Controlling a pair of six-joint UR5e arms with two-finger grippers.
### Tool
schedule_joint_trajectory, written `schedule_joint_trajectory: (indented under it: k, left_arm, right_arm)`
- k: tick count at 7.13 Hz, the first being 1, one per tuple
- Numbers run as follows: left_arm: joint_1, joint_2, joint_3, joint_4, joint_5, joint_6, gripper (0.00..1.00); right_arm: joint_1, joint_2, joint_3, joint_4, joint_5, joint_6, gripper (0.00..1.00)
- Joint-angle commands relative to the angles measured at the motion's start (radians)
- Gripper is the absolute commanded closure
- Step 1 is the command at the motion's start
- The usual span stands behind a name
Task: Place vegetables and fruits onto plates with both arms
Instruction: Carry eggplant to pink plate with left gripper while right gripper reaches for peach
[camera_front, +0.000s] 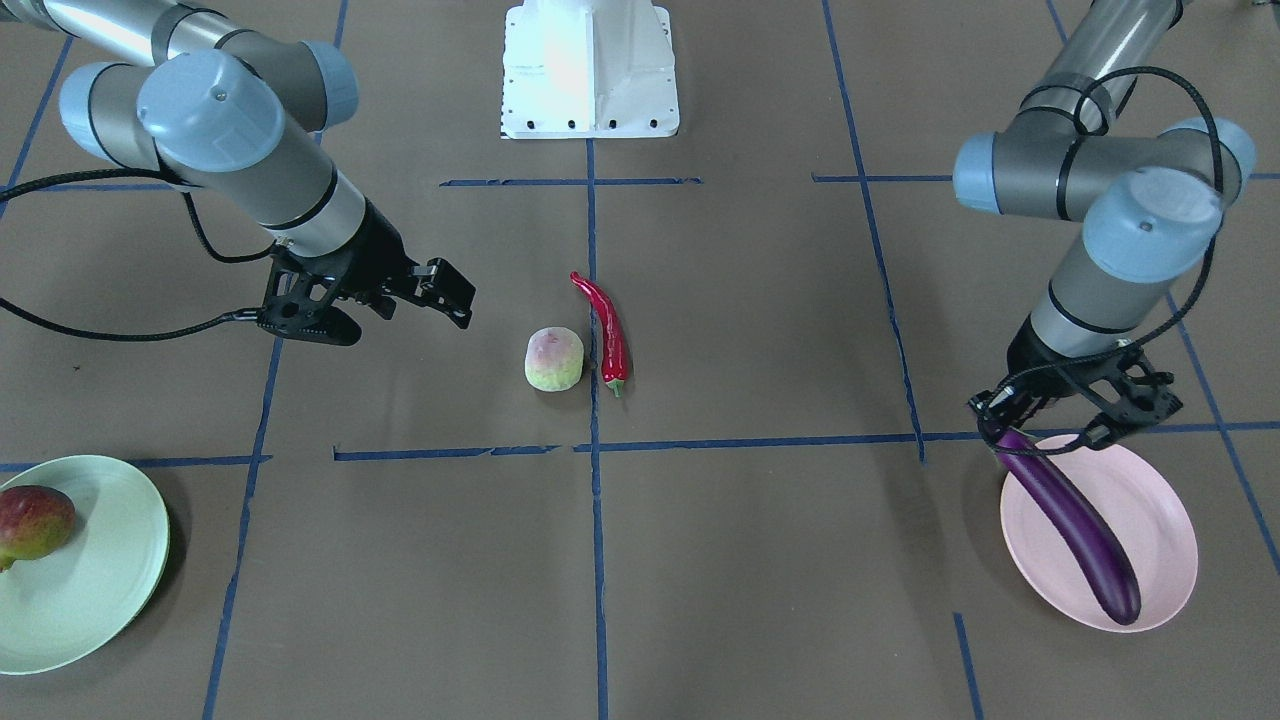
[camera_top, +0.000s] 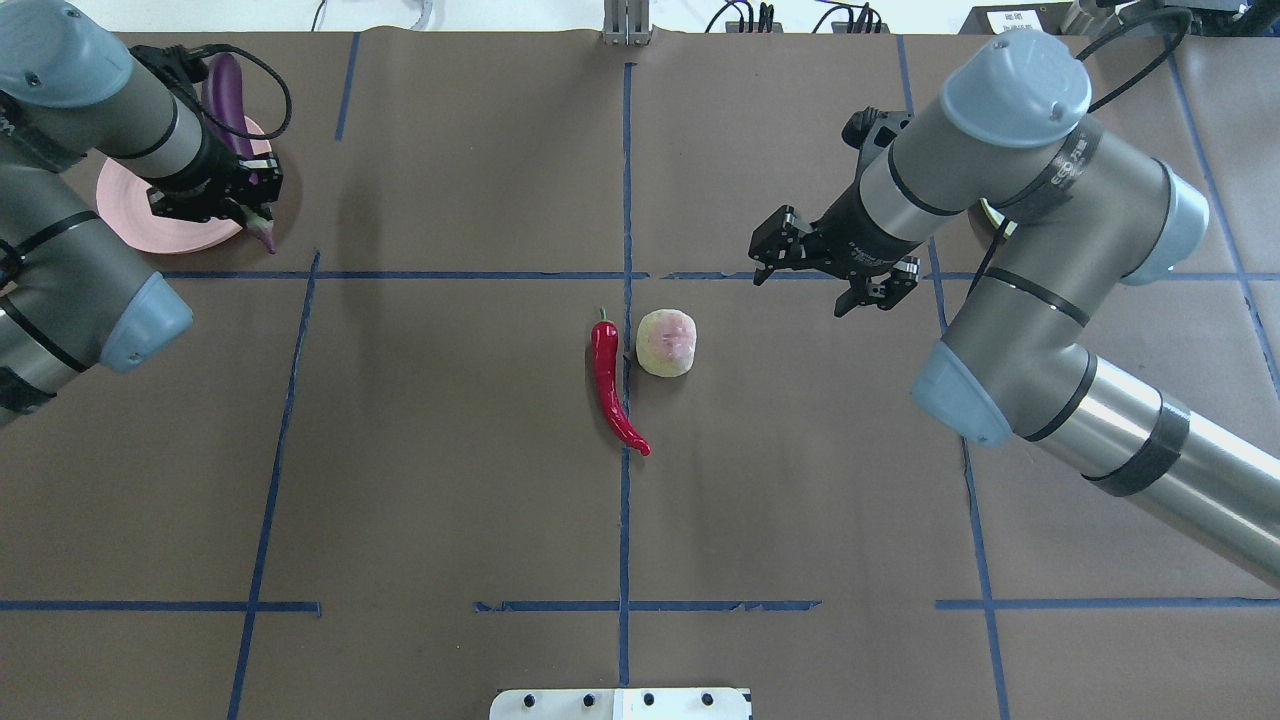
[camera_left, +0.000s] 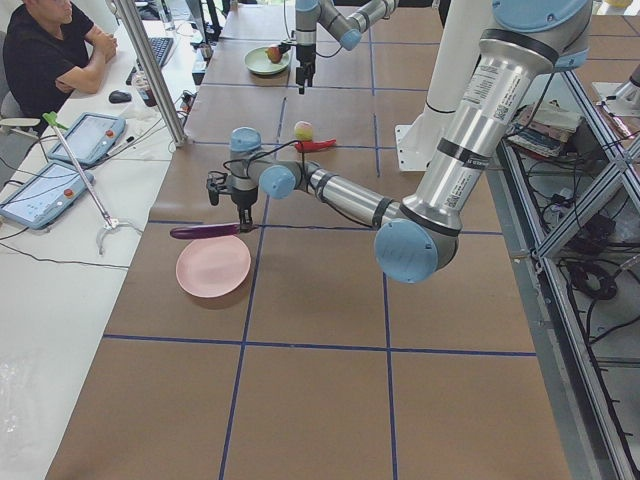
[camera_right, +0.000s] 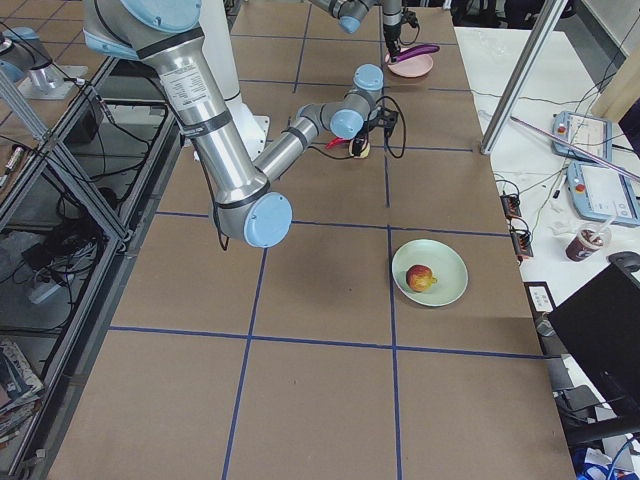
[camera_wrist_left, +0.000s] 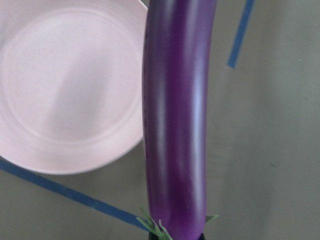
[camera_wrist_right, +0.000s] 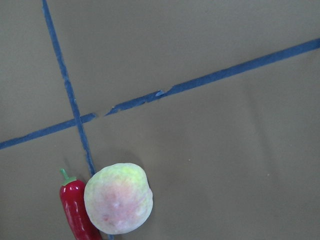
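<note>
My left gripper is shut on the cap end of the long purple eggplant. It holds the eggplant just above the pink plate, slanting across it; the left wrist view shows the eggplant beside the plate's rim. My right gripper is open and empty, hanging above the table on the pale fruit's side. The pale green fruit with a pink blush lies mid-table, touching or almost touching the red chili. The dark red and yellow-green fruit lies on the mint green plate.
The white base block stands at the robot's side of the table. Blue tape lines cross the brown table. In the exterior left view an operator sits at a side desk with tablets.
</note>
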Motion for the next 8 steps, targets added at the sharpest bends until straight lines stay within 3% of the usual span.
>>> schedule_joint_trajectory:
  k: [1, 2, 3, 4, 5, 8]
  left_arm:
    - [-0.031, -0.003, 0.096, -0.008, -0.002, 0.18, 0.73]
    - [-0.033, 0.0, 0.106, -0.01, -0.002, 0.191, 0.64]
    - [-0.031, 0.0, 0.119, -0.011, -0.002, 0.191, 0.44]
    - [-0.031, 0.0, 0.128, -0.014, -0.002, 0.191, 0.05]
    - [-0.031, -0.001, 0.123, -0.02, -0.002, 0.188, 0.0]
    - [-0.033, 0.002, 0.12, -0.02, -0.003, 0.185, 0.0]
  right_arm:
    - [-0.063, 0.025, -0.005, -0.002, -0.035, 0.058, 0.0]
    - [-0.089, 0.044, -0.019, -0.003, -0.09, 0.099, 0.0]
    - [-0.121, 0.059, -0.039, -0.006, -0.171, 0.116, 0.0]
    - [-0.124, 0.097, -0.08, -0.006, -0.185, 0.116, 0.0]
    - [-0.127, 0.119, -0.115, -0.006, -0.187, 0.115, 0.0]
    - [-0.141, 0.174, -0.212, -0.005, -0.205, 0.107, 0.0]
